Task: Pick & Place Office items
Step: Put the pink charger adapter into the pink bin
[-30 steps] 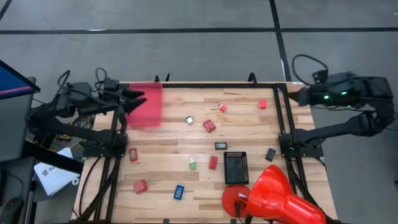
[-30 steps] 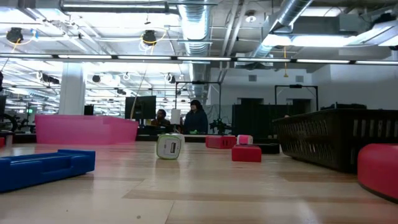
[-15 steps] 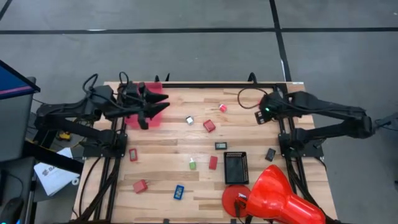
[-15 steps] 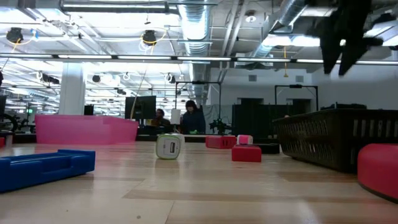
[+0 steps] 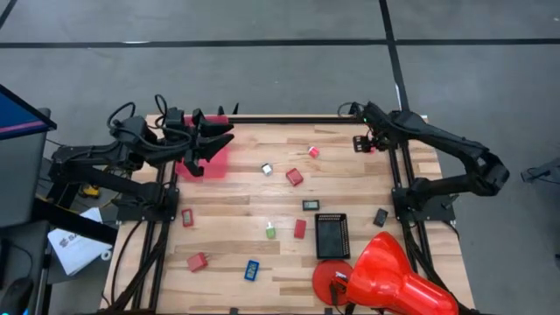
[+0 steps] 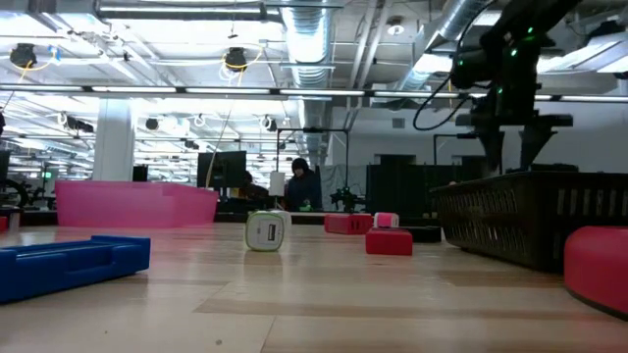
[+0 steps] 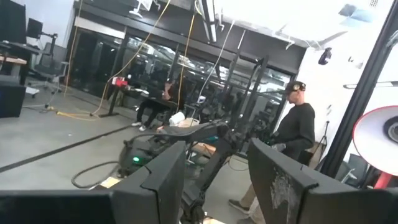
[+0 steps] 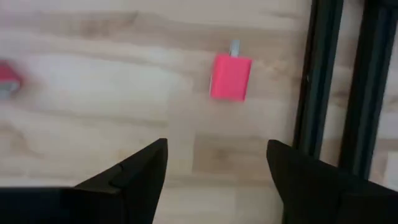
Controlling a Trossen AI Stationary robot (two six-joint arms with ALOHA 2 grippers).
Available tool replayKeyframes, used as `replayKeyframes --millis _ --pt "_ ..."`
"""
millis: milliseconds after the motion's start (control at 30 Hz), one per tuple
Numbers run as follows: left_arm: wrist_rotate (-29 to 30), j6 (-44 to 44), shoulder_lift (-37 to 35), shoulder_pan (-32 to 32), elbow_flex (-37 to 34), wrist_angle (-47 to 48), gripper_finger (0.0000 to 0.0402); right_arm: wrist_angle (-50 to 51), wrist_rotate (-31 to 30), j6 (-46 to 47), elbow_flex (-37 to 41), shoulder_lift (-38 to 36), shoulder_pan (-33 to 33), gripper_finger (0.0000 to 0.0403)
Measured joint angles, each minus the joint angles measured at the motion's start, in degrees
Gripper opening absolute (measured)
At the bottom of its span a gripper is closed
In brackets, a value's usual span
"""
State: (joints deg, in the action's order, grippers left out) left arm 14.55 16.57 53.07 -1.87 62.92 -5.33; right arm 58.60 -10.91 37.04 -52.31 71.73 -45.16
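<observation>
the right gripper (image 8: 214, 165) is hovering over the far right corner of the table (image 5: 236, 201), fingers spread with nothing between them, looking down on a small red block (image 8: 231, 76) that lies flat on the wood just beside the black frame rail (image 8: 318, 81). judging from this, the step in hand is the approach for a pick.

procedure for a clean pick:
- centre the gap over the block so each finger is clearing a long side (the silvery tab at one end is not a grip surface).
- the rail is standing close; the finger on that side is needing room, so descend straight rather than sweeping sideways.
- close only once the tips are level with the block's sides.

the left gripper (image 5: 210, 140) is waiting above the pink bin (image 5: 203, 163) at the far left; its fingers are standing apart in the left wrist view, holding nothing visible. the other office items are lying scattered across the middle and near side of the table, among them a blue piece (image 5: 251, 270) and a green-white piece (image 5: 271, 231).
</observation>
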Motion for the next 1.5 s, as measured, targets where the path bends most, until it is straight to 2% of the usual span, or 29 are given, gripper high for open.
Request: replayKeyframes --millis 167,467,733,1500 --pt "0.0 1.3 0.5 0.0 0.0 -1.9 0.0166 -5.1 5.0 -4.7 0.0 6.3 -4.0 0.0276" --pt "0.0 3.6 0.8 -0.2 0.0 -3.5 0.0166 -7.5 5.9 -8.9 0.0 15.7 -9.7 0.0277" --pt "0.2 3.8 0.9 -1.6 0.0 -3.7 0.0166 -12.1 6.5 -10.6 0.0 16.4 -12.6 0.0277" --pt "0.4 4.4 1.1 -3.1 0.0 -3.8 0.0166 -13.0 5.9 -7.9 0.1 17.9 -12.7 0.0276"
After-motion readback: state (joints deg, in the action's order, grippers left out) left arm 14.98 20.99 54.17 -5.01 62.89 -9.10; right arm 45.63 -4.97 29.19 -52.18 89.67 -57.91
